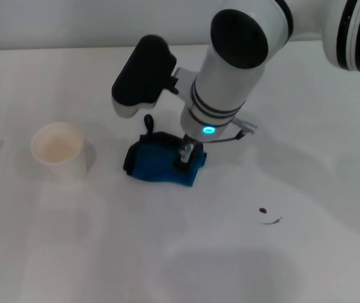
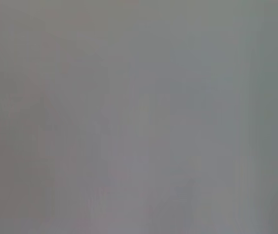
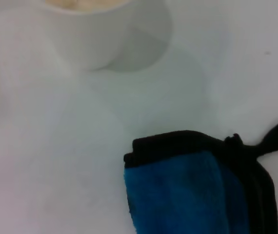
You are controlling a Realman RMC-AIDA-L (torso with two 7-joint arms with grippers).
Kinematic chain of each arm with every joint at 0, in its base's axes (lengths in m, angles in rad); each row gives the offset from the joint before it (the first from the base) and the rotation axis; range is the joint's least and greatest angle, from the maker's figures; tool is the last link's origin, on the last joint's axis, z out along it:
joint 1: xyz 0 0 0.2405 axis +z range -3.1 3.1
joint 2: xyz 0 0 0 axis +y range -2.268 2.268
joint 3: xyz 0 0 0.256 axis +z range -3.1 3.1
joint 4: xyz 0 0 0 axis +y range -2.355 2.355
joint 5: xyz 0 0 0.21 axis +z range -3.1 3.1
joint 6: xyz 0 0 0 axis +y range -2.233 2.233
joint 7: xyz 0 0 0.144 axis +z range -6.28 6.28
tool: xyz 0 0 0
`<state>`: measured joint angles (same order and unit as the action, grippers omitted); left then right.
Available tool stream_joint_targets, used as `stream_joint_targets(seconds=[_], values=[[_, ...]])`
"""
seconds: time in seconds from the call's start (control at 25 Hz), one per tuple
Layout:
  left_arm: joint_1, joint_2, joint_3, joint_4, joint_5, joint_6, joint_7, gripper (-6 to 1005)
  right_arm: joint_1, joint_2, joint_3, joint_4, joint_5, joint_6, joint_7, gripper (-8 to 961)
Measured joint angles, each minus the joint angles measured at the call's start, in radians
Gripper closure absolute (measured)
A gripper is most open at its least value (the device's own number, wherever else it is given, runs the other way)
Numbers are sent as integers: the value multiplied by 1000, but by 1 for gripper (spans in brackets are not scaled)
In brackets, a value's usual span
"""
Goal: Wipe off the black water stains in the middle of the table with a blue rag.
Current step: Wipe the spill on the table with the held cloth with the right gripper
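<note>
We see the wide, plain white tabletop [image 1: 72, 252] running past the picture on every side but the far one, with bare surface all around the few things on it. Near the middle lies the folded bright blue rag with black edging and a small black loop [image 1: 161, 164]; the loop points to the far side. To its left, apart from it, stands a white paper cup [image 1: 58, 150], upright. To the right and nearer us, well apart from the rag, sit a tiny dark dot and thin dark streak [image 1: 268, 216]; no larger blotch shows, and whatever is under the rag is hidden.

The right arm comes in from the far right, and our right gripper [image 1: 186, 154] is down on the rag's right end, its fingers closed on the cloth. The arm's body covers the table just beyond the rag. The right wrist view cuts the rag [image 3: 197, 190] and the cup [image 3: 88, 29] at its borders. The left wrist view gives only flat grey.
</note>
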<state>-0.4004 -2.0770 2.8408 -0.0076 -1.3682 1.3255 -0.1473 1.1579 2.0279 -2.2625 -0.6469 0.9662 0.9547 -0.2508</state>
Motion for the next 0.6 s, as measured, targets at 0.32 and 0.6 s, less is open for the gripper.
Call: stream_joint_targets(seconds=[0.32,0.6], values=[[0,-1,0,2,0,0,0,111,30,0,15,132,-4,-78,3,867],[0,-2,0,11,0,-1,0,111,14,0,27,137,16,-94,-32,868]])
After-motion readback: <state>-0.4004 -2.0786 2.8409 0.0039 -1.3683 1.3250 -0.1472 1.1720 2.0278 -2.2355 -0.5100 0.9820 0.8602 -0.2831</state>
